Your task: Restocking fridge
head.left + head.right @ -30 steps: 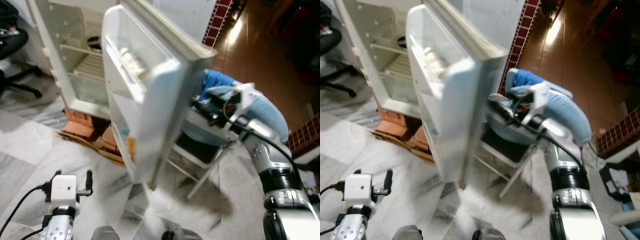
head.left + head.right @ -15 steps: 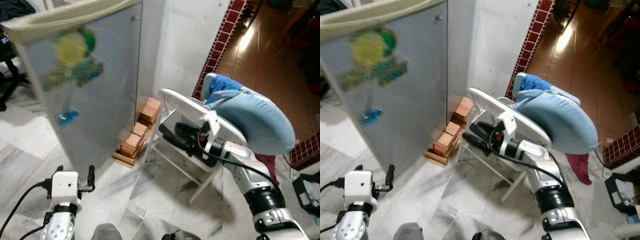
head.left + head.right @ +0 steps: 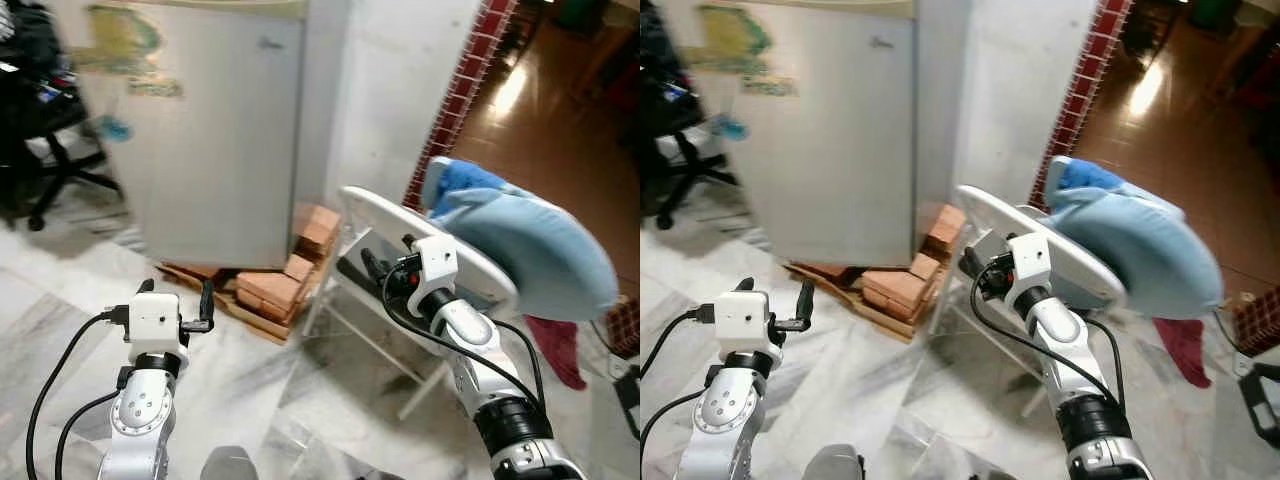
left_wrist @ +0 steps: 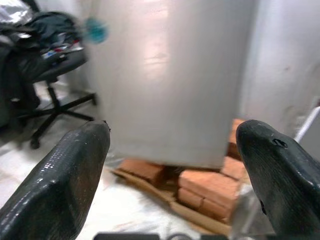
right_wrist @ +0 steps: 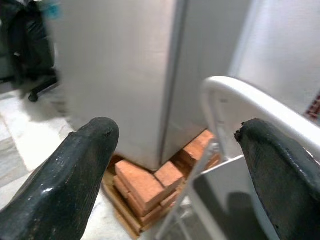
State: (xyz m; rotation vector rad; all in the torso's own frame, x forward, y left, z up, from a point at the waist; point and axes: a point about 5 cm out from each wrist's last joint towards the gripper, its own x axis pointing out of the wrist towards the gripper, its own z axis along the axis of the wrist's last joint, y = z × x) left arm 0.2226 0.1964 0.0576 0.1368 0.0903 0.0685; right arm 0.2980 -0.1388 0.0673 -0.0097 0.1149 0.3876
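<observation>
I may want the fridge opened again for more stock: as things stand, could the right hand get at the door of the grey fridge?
Probably yes. The right hand is open, holds nothing and points toward the shut grey fridge door. Between them lie bare floor and the red bricks under the fridge; the white folding chair stands in front of the hand, partly in the way.

- My left arm is raised low on the left, forearm pointing up and forward — the left gripper sits at its end with both black fingers spread wide apart, nothing between them.
- I've got the right arm stretched forward and up on the right, bent at the elbow, with a black cable looping alongside it.
- The right gripper is held out ahead — fingers parted just as wide, empty.
</observation>
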